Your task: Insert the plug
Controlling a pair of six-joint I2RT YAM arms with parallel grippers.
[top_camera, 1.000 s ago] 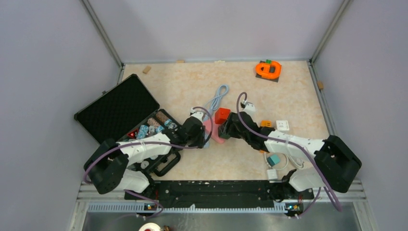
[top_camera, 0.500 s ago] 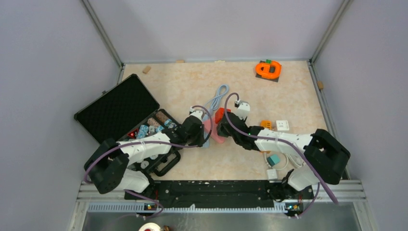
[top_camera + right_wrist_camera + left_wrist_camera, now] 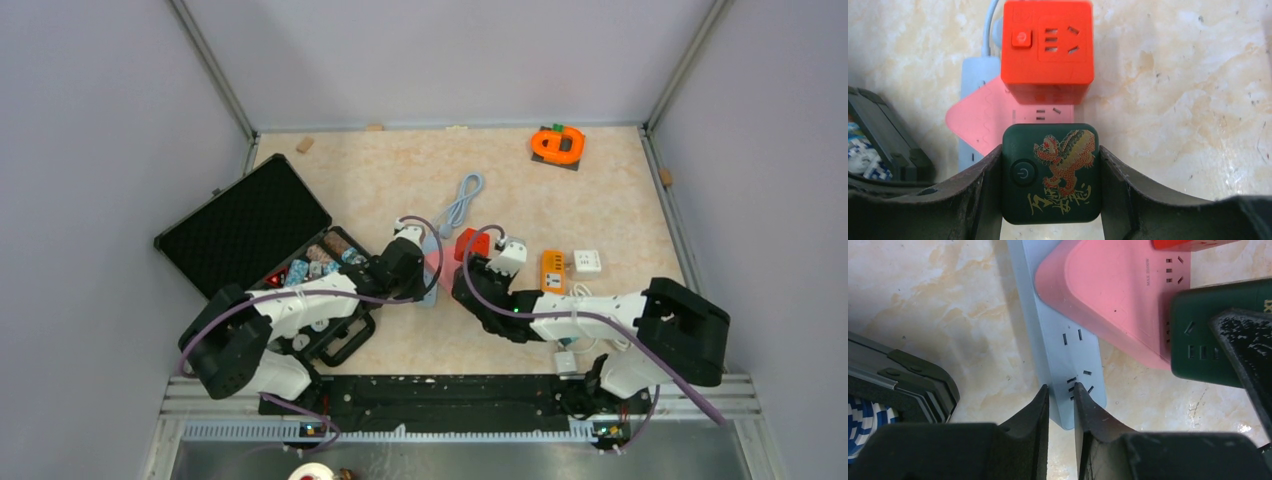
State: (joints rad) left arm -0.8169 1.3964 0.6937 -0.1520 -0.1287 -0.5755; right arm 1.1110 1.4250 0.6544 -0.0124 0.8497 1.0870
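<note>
The right gripper [image 3: 1050, 165] is pinching the green cube plug [image 3: 1050, 192] at the edge of the pink strip [image 3: 983, 125], printed face pointing up, prongs hiding underneath. The left gripper [image 3: 1061, 392], nearly closed, is hovering over the blue strip [image 3: 1068, 350].

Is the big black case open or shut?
Open. The black case has its lid laid back, so its bumpy foam lining shows, and the small things in its bottom half are in plain sight.
</note>
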